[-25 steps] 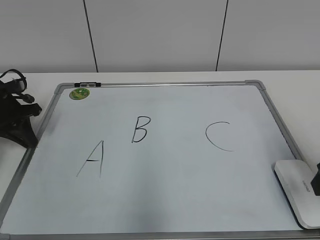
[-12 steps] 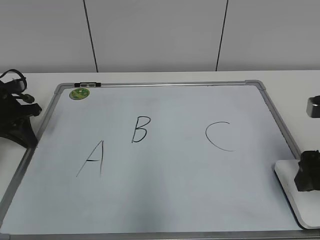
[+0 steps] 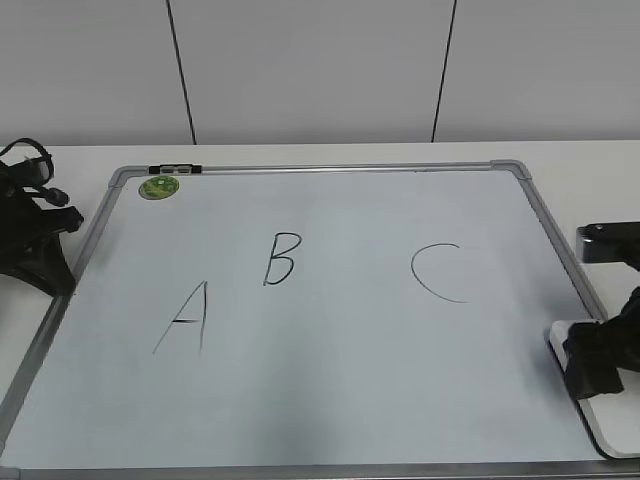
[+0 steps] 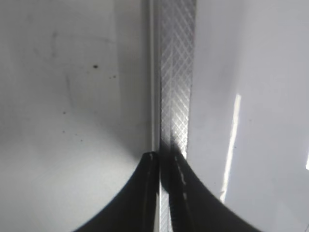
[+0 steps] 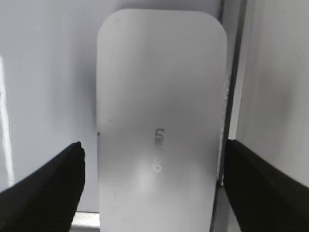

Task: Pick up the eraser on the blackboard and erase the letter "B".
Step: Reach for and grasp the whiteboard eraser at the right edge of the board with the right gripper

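The eraser [image 5: 161, 125] lies flat on the lower right corner of the blackboard [image 3: 330, 370], its long right edge against the silver frame. In the right wrist view it sits lengthwise between the 2 dark fingers [image 5: 46, 186] of the right pincer [image 5: 159, 183], which stand wide apart on either side of it, a gap showing at each flank, so neither finger touches it. In the exterior view the right pincer [image 3: 597, 362] hangs over the eraser [image 3: 608, 420], covering its upper part; whether it rests on the white top I cannot tell.

The left pincer [image 4: 165, 166] is drawn together, fingertips almost meeting over the cross-hatched metal frame strip [image 4: 176, 72] at the board's left side; the left arm [image 3: 30, 235] sits at the desk [image 3: 300, 152] edge.

Count: 1 eraser, 1 blackboard, 3 marker letters. The letter "B" [image 3: 280, 258] is left of centre, the "A" [image 3: 185, 318] lower left of it, the "C" [image 3: 438, 272] to its right. 1 round green sticker [image 3: 159, 186] sits at the top left corner. All 3 letters are well apart from the eraser.
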`<state>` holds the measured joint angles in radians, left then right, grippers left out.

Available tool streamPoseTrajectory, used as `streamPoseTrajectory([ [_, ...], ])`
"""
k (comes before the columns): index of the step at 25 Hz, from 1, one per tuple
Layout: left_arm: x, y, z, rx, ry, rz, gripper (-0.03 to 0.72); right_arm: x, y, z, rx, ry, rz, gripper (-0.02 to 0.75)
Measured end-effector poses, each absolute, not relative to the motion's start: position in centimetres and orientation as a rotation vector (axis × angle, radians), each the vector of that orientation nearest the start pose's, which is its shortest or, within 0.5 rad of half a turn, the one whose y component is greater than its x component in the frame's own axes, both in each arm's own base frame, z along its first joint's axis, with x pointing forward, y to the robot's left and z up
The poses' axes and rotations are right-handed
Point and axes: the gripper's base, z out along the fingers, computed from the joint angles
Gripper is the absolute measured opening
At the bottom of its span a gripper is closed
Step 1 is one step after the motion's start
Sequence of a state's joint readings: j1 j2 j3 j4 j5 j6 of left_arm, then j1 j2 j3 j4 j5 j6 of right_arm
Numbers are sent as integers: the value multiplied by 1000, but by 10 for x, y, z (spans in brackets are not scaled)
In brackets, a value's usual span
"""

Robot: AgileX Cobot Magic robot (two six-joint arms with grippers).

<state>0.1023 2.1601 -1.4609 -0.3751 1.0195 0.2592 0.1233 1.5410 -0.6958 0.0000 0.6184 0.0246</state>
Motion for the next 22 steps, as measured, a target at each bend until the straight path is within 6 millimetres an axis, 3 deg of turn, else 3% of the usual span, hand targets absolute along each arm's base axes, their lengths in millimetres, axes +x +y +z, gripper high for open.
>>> streamPoseTrajectory([
  [5, 405, 13, 124, -81, 3103, -501, 29, 247, 31, 149, -147, 2968, 19, 659],
  [11, 405, 13, 124, -81, 3103, -501, 29, 249, 31, 141, -146, 2993, 16, 545],
  [14, 405, 13, 124, -81, 3103, -501, 29, 251, 31, 142, -142, 2997, 16, 532],
  [19, 405, 13, 124, -81, 3103, -501, 29, 259, 32, 153, -143, 3015, 14, 531],
  [22, 405, 13, 124, -81, 3103, -501, 29, 263, 33, 173, -145, 2989, 17, 531],
])
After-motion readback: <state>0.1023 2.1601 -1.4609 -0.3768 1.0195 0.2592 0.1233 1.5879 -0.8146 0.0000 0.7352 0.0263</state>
